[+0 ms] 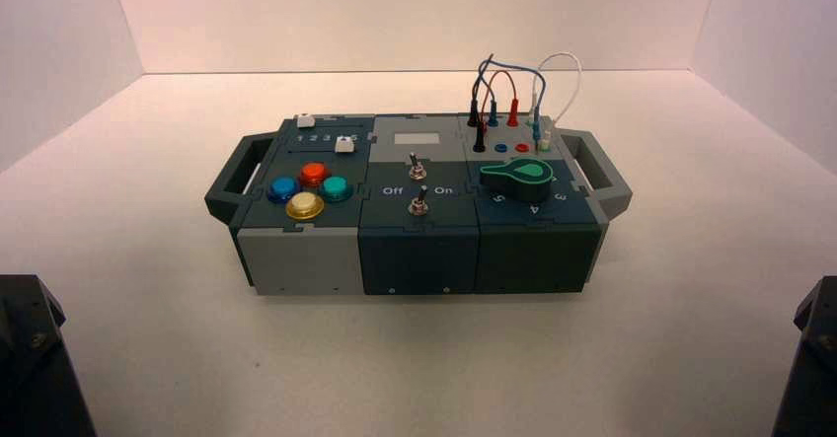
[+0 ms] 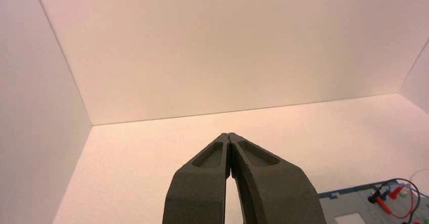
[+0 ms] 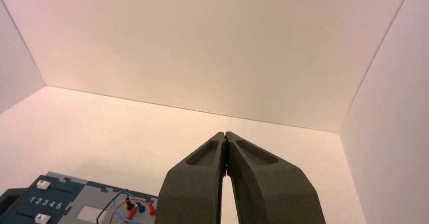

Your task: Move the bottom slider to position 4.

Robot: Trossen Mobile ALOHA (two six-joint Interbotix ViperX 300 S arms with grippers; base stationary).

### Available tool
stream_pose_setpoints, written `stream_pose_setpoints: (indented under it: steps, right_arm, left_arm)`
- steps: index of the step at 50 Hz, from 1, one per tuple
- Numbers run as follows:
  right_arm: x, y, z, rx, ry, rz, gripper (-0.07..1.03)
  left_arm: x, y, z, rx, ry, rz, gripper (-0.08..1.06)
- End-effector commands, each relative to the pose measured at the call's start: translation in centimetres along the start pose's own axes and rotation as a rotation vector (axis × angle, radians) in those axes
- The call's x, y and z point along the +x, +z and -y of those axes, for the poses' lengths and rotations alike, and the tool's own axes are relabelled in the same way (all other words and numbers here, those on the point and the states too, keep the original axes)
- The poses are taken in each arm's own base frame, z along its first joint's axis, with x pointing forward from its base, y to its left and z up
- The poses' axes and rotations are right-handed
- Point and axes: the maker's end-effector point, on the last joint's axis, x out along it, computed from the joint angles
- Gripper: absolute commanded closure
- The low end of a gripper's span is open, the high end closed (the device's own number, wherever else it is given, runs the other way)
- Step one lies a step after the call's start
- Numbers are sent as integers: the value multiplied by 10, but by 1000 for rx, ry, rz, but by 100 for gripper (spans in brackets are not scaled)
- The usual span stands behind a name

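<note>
1. On the box's (image 1: pixel 299 259) dark left panel, nearer the front than the other white cap (image 1: pixel 306 120), sits the bottom slider (image 1: pixel 344 145).
2. Likely light, smooth, perhaps stiff in its slot; pinch its sides low or nudge sideways to position 4 (image 3: pixel 52 204).
3. Red button (image 1: pixel 314 173) and green button (image 1: pixel 336 188) crowd the front approach.
4. Left gripper (image 2: pixel 228 134) and right gripper (image 3: pixel 225 133) wait near-left and near-right, jaws clenched, empty.

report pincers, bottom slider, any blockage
both pincers idle, shut: left, right, short of box. bottom slider untouched, right of top slider. nothing over it
</note>
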Motion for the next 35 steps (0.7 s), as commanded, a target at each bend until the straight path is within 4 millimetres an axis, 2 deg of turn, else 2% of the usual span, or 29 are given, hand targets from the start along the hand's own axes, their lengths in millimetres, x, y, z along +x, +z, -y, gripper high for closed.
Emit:
stream_pose_setpoints:
  steps: [1,12,20,35]
  right_arm:
    - [1,8,0,3,0,14,99]
    - [1,7,0,3,0,11,99]
    - [4,3,-4,5,18,-16,99]
    - [23,-30,-29,-32,118,-299,99]
  left_arm:
    - [-1,9,4,4,-15,18,101]
    - [-3,7,6,5,-24,20,101]
    - [0,-6,18,20,-78,-50,101]
    - [11,-39,50,69,-214,-265,101]
